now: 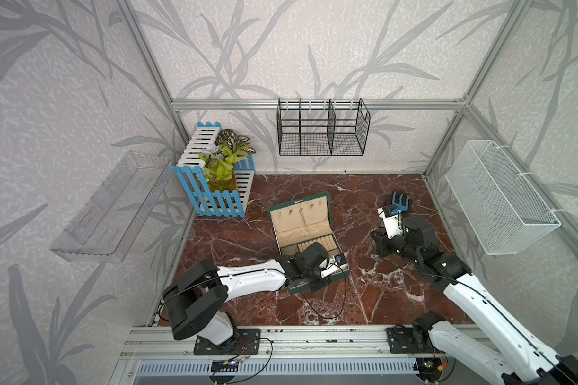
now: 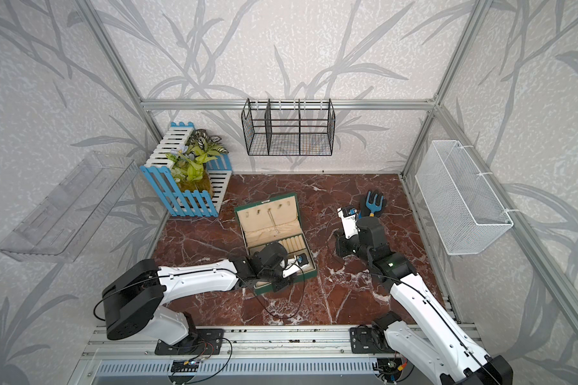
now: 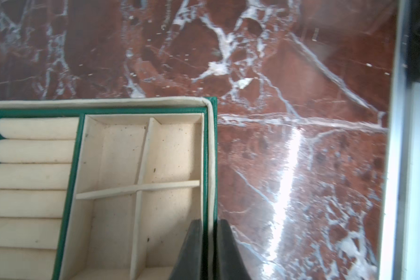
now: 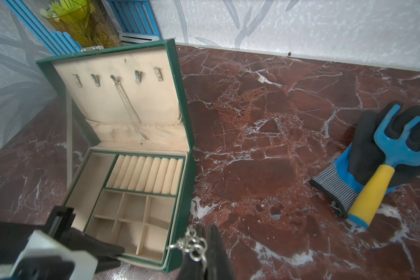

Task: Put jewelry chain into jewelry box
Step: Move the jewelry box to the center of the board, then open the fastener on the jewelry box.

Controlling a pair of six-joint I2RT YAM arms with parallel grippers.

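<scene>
The jewelry box [image 1: 294,226] [image 2: 264,226] stands open in the middle of the marble table, dark green with cream lining. Its lid [image 4: 121,97] leans back. My left gripper [image 3: 210,221] is shut on the box's front wall [image 3: 211,150], one finger inside the middle front compartment and one outside. It shows the same way in the right wrist view [image 4: 120,254]. The jewelry chain [image 4: 188,243] is a bunch of chunky silvery links hanging from my right gripper [image 4: 206,228]. That gripper is shut on it just outside the box's front right corner, above the table.
A thin necklace [image 4: 129,109] hangs from a hook in the lid. A blue-and-black glove [image 4: 364,169] with a blue rake [image 4: 395,148] lies to the right. A blue-and-white fence planter [image 1: 214,186] stands at the back left. Wire baskets [image 1: 321,133] [image 1: 498,196] hang on the walls.
</scene>
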